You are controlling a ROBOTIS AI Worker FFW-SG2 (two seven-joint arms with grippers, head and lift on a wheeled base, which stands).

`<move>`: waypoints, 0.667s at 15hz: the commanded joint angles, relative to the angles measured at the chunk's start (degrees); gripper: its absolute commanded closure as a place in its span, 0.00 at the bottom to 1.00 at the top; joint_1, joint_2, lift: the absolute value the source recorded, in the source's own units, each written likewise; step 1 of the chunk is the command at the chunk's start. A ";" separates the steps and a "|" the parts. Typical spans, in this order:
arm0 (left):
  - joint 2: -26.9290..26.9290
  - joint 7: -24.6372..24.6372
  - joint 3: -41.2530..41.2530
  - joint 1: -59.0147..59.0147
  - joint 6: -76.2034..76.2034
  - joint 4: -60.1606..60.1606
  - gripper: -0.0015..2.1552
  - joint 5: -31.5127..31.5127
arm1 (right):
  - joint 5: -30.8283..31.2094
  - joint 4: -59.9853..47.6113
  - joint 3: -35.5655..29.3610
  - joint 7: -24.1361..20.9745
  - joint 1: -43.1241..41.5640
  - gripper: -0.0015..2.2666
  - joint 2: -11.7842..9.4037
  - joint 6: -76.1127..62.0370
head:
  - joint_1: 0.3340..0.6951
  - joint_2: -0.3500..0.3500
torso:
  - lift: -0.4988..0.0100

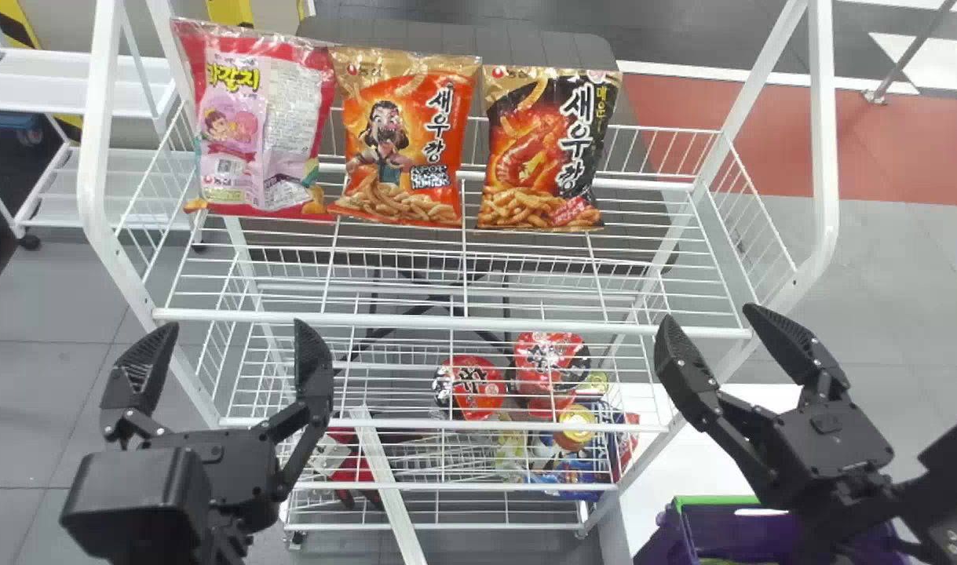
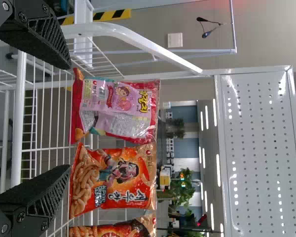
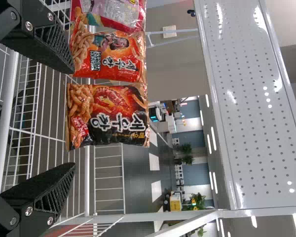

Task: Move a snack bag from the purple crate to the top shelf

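My left gripper [image 1: 236,353] stands open in front of the rack's left side; in the left wrist view the left gripper [image 2: 64,118] has nothing between its fingers. On the right, my right gripper [image 1: 710,326] is likewise open and empty, as the right gripper [image 3: 71,118] shows in its wrist view. Three snack bags stand upright in a row on the top shelf [image 1: 525,323]: a pink bag [image 1: 266,125], an orange bag [image 1: 407,141] and a black-and-orange bag [image 1: 545,149]. The purple crate [image 1: 678,537] sits at the lower right, partly hidden behind the right arm.
Red-lidded cups [image 1: 470,387] and other packages lie on the lower shelves. White rack posts [image 1: 823,141] rise at both sides, near the grippers. A second white rack [image 1: 70,78] stands at the back left. A perforated panel [image 2: 259,148] shows in both wrist views.
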 commanded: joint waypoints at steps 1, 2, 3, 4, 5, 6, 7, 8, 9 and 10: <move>-0.05 0.08 0.00 -0.08 -0.09 0.17 0.05 0.07 | 0.00 0.00 -0.22 0.00 0.01 0.07 0.05 -0.11 | 1.00 0.34 | 0.89; -0.05 0.08 0.00 -0.08 -0.09 0.17 0.05 0.07 | 0.00 0.00 -0.22 0.00 0.01 0.07 0.05 -0.11 | 1.00 0.34 | 0.88; -0.05 0.08 0.00 -0.08 -0.09 0.17 0.05 0.07 | 0.00 0.00 -0.31 0.00 0.01 0.07 0.05 -0.11 | 1.00 0.34 | 0.87; -0.05 0.08 0.00 -0.08 -0.09 0.17 0.05 0.16 | 0.00 0.00 -0.31 0.09 0.01 0.07 0.05 -0.11 | 1.00 0.34 | 0.86; -0.05 0.08 0.09 -0.08 -0.09 0.17 0.05 0.16 | 0.00 0.00 -0.31 0.09 0.01 0.07 0.05 -0.11 | 1.00 0.34 | 0.85; -0.05 0.16 0.09 -0.08 -0.09 0.08 0.05 0.16 | 0.00 0.00 -0.31 0.09 0.01 0.07 0.05 -0.11 | 1.00 0.34 | 0.84; -0.05 0.25 0.09 -0.08 -0.09 0.08 0.05 0.16 | 0.00 0.00 -0.31 0.09 0.01 0.07 0.05 -0.11 | 1.00 0.34 | 0.84; -0.05 0.25 0.00 -0.08 -0.09 0.17 0.05 0.16 | 0.00 0.00 -0.31 0.09 0.01 0.07 0.05 -0.11 | 1.00 0.34 | 0.83; -0.05 0.25 0.00 -0.08 -0.09 0.08 0.05 0.16 | 0.09 0.00 -0.31 0.09 0.01 0.07 0.05 -0.11 | 1.00 0.34 | 0.82; -0.05 0.25 0.00 -0.08 -0.09 0.08 0.05 0.16 | 0.09 0.00 -0.31 0.09 0.01 0.07 0.05 -0.11 | 1.00 0.34 | 0.81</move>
